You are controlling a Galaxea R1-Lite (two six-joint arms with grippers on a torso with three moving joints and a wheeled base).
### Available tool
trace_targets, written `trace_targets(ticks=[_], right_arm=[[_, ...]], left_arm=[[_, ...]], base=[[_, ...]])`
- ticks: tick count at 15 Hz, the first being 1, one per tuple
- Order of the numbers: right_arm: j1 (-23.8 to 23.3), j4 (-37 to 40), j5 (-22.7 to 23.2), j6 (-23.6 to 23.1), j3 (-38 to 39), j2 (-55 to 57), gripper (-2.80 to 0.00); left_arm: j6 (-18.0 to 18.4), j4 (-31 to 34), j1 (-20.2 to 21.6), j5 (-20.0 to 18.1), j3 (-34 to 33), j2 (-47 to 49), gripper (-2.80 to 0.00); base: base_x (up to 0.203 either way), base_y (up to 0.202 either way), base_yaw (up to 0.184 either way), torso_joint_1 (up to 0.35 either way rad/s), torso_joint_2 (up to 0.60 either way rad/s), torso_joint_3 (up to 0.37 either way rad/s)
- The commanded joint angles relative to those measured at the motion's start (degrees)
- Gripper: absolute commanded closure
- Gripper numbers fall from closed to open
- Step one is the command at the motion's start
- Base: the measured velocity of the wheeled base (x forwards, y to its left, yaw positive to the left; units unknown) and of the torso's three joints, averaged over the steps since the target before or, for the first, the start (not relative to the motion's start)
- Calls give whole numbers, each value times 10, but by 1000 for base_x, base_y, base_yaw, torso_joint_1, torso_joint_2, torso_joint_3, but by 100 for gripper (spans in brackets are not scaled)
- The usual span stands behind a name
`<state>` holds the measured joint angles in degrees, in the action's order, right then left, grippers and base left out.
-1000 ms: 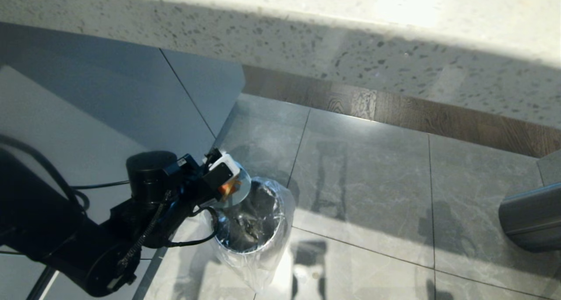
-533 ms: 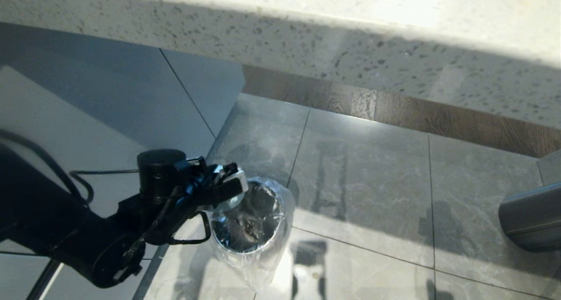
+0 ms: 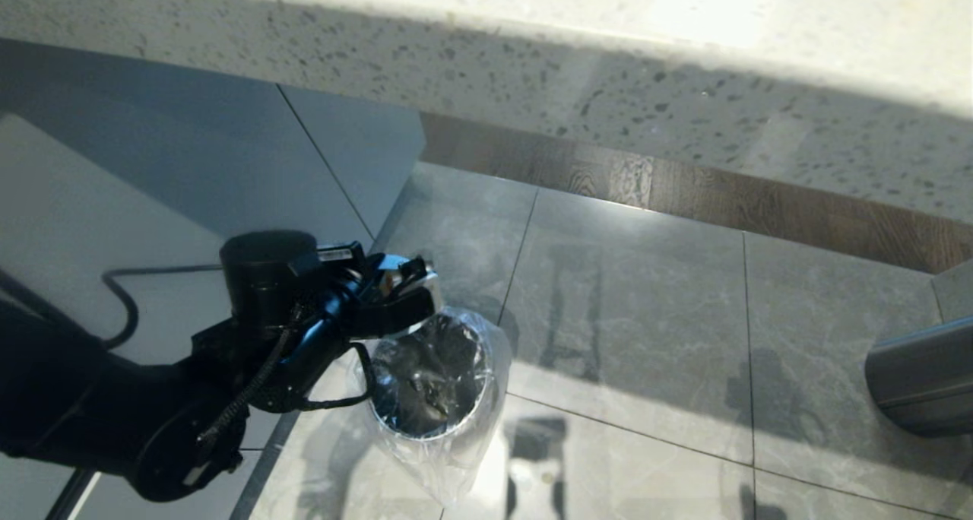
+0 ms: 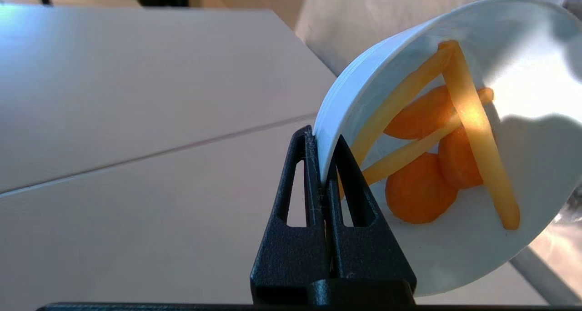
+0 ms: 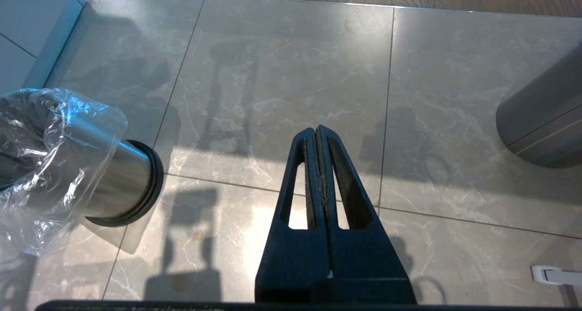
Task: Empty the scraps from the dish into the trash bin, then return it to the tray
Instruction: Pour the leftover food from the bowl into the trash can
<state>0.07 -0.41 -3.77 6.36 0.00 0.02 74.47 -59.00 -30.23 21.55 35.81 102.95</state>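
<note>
While the left tool (image 4: 323, 165) pinches the dish (image 4: 523, 97), the trash bin (image 3: 433, 383) shows beneath.

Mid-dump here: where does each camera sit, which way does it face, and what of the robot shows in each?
Head view: on the head, facing down at the floor tiles; left arm, left gripper above the trash bin.
Left wrist view: behind the left gripper, shut on the tilted dish holding scraps.
Right wrist view: behind the shut right gripper, facing the floor.
Head and right wrist share the trash bin.
</note>
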Motion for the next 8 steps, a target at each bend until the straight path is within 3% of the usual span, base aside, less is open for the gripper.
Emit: trace_targets(ticks=[1, 4, 8], right_arm=[[0, 0, 0, 1, 0, 0, 0], [0, 0, 0, 1, 0, 0, 0], [0, 0, 0, 1, 0, 0, 0]], left_arm=[[2, -6, -24, 4, -10, -39, 0], [2, -29, -61, 30, -32, -72, 0], [2, -141, -76, 32, -50, -73, 0]], base=[[0, 0, 0, 0, 0, 0], [0, 0, 0, 0, 0, 0], [0, 0, 0, 0, 0, 0]])
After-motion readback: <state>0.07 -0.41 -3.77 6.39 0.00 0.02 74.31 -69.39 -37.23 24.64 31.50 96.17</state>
